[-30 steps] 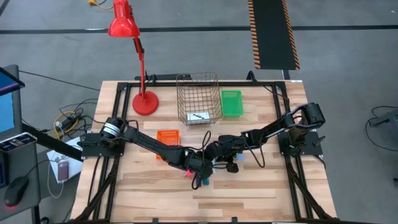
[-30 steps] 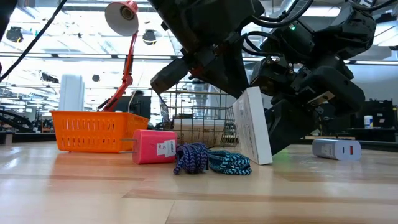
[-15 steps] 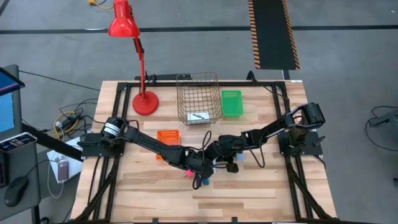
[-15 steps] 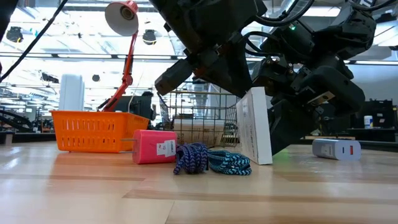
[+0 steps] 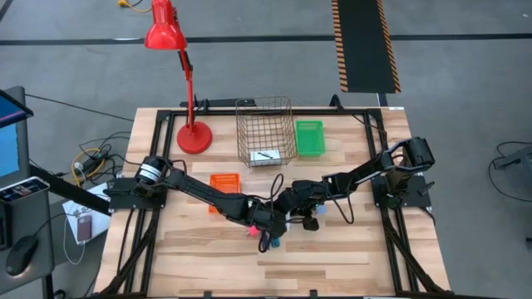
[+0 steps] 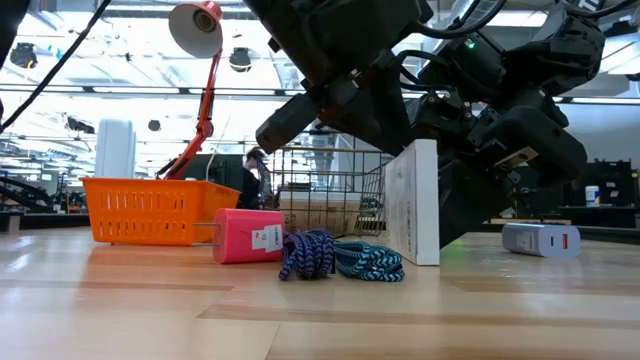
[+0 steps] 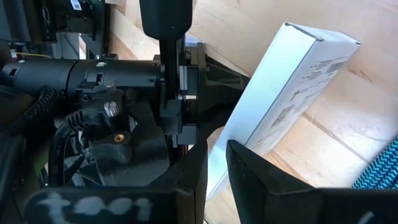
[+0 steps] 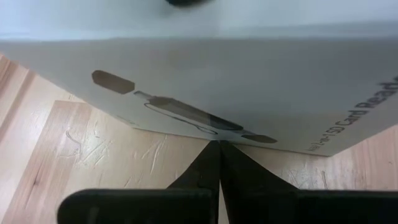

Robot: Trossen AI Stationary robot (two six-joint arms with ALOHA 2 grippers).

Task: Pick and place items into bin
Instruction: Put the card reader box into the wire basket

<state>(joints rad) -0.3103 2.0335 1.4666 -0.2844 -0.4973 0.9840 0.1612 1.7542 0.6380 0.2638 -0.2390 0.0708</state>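
Note:
A white box [image 6: 412, 200] stands upright on its narrow end at mid-table, between both arms. My left gripper [image 7: 217, 177] reaches it slanting down from the left, fingers nearly shut with only a slit between them. My right gripper [image 8: 218, 149] is shut, low behind the box on its right side. A pink piece [image 6: 248, 235] and a coiled blue-teal cord [image 6: 340, 258] lie on the wood left of the box. A white adapter [image 6: 540, 240] lies to the right. The wire bin [image 5: 264, 133] holds one white card [image 5: 266, 155]. My left gripper meets the white box at its upper end [image 6: 400, 150], coming slanting down from the table's left; its own fingers [image 7: 261, 180] hide the exact spot. The box stands upright on the table. My right gripper presses its shut fingertips [image 8: 217, 155] against the box's broad printed face near its lower edge [image 8: 217, 138], coming slanting down and low over the table.
An orange basket [image 6: 150, 210] sits left of the pink piece. A green bin [image 5: 309, 137] stands beside the wire bin at the far side, and a red lamp [image 5: 193, 133] at far left. Bare wood [image 5: 332, 257] lies toward the near edge.
The white box, which leaned with its top toward the table's left, has tipped upright; its base stayed where it was. My left gripper has shifted slightly toward the table's right along with the box's top.

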